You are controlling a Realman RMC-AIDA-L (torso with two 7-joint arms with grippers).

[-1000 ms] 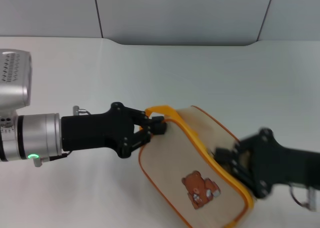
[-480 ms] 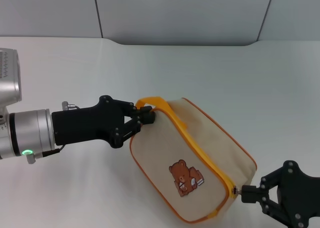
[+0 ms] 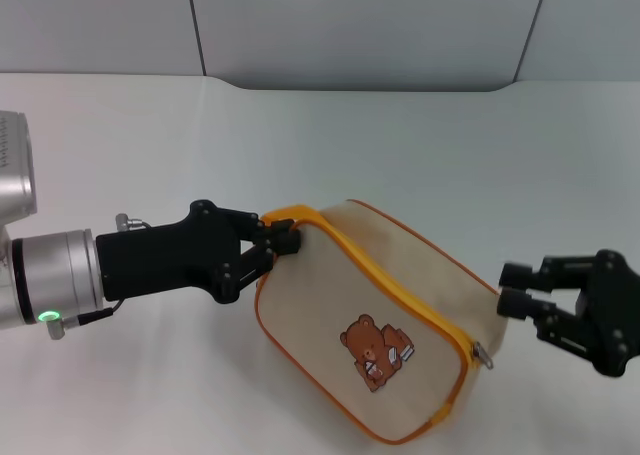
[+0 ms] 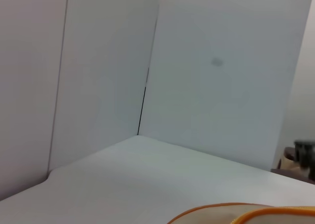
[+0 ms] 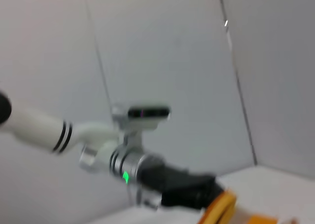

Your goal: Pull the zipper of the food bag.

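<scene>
The white desk (image 3: 420, 155) is carrying the food bag (image 3: 380, 325), which is lying tilted near the front of the head view, its bear print (image 3: 377, 350) facing up and toward the camera. The bag is sitting between the two arms. The left gripper (image 3: 283, 241) is reaching in from the left side, and its jaws are clamped together on the orange strap handle (image 3: 290, 216) at the bag's upper left corner. The right gripper (image 3: 522, 287) is hovering just beside the bag's right end without touching it, and its jaws are only just starting to open with nothing between them. The zipper (image 3: 400, 293) is running as an orange track along the bag's upper edge and curving down round the right end. Its small silver pull tab (image 3: 484, 356) is hanging free at the lower right corner of the bag, near the right gripper but below its fingertips (image 3: 514, 273).
</scene>
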